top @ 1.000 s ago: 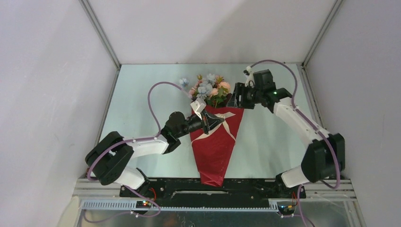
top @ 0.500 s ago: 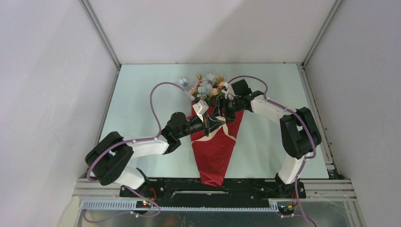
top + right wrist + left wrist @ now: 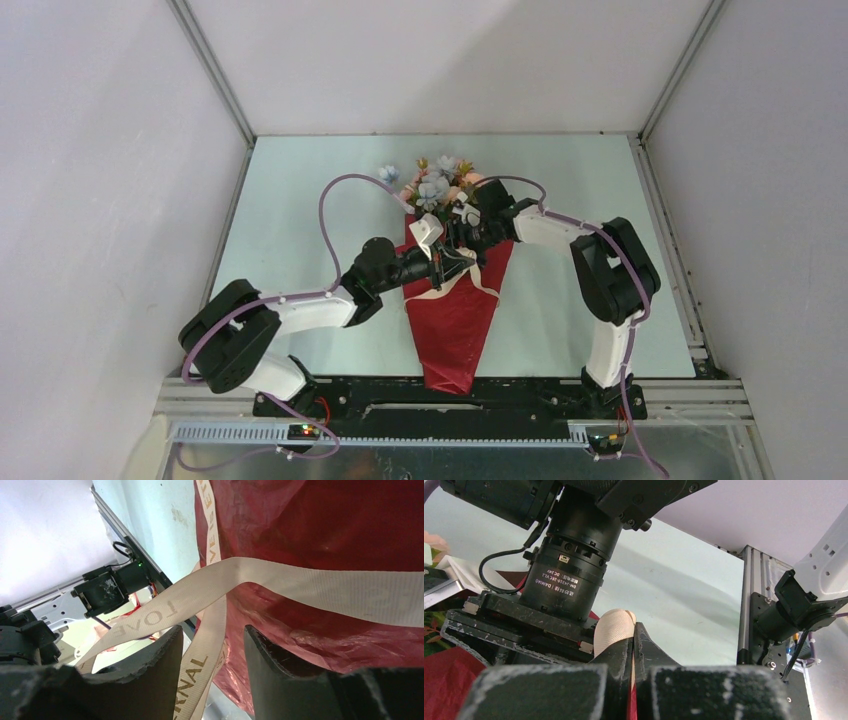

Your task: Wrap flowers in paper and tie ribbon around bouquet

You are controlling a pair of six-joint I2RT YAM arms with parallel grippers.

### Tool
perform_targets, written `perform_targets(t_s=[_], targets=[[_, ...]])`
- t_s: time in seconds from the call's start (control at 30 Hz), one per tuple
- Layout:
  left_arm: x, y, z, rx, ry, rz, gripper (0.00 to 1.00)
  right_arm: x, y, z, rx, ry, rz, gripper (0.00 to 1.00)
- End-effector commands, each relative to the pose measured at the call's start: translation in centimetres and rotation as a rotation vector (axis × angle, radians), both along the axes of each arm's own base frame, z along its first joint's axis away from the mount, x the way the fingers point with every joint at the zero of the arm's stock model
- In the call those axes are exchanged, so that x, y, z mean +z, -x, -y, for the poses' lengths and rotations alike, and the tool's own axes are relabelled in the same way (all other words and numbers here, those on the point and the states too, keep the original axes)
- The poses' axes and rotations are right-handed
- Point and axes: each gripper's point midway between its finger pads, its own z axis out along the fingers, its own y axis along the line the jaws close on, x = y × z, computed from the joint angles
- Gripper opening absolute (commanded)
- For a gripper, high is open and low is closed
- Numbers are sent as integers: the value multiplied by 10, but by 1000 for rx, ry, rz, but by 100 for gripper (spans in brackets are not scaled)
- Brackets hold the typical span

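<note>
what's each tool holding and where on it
Left tool pinches a fold of the ribbon. Right tool holds nothing; a strand runs between its open jaws.

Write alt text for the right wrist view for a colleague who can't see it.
Two dark fingers stand apart at the bottom, with a strand of cream lettered ribbon running through the gap. Behind, another band of it crosses the crinkled red paper; pale table shows upper left.

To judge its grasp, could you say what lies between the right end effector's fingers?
In the right wrist view, a ribbon strand passes between the fingers of the right end effector, paper behind.
</note>
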Motion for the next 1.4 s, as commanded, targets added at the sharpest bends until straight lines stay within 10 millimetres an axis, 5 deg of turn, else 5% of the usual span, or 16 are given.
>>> perform_targets(t_s=[0.0, 0.4, 0.57, 0.97, 1.2, 1.37], targets=[[18, 5, 0, -15, 19, 74, 0, 20, 0, -10, 35, -63, 18, 51], [16, 5, 0, -16, 9, 79, 0, 10, 15, -25, 86, -81, -30, 39], [17, 5, -3, -3, 10, 85, 0, 16, 12, -24, 75, -73, 5, 0], [16, 6, -12, 36, 18, 69, 0, 59, -42, 32, -145, 91, 300, 0], [19, 8, -11, 31, 38, 55, 0, 73, -44, 40, -158, 116, 381, 8], [25, 8, -9, 22, 58, 57, 0, 52, -30, 25, -87, 110, 308, 11]])
